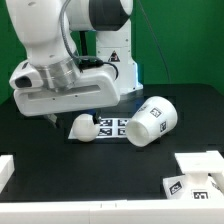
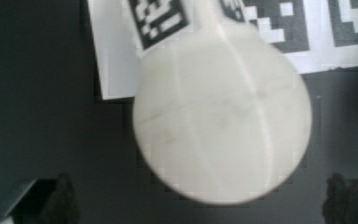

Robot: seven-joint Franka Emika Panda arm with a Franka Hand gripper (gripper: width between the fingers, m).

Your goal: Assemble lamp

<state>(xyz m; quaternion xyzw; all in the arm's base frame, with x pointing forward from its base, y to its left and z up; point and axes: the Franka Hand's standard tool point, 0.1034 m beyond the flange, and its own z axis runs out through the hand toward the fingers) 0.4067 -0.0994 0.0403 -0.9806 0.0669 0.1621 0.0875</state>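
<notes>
— What's the claw (image 2: 201, 203) doing?
— It's open, fingers wide, holding nothing. The bulb (image 2: 220, 110) lies just in front of it, the shade (image 1: 150, 120) farther off.
— What next?
— I think it must reach closer and pinch the bulb.

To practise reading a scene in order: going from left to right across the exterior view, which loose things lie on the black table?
bulb → marker board → shade → base
</notes>
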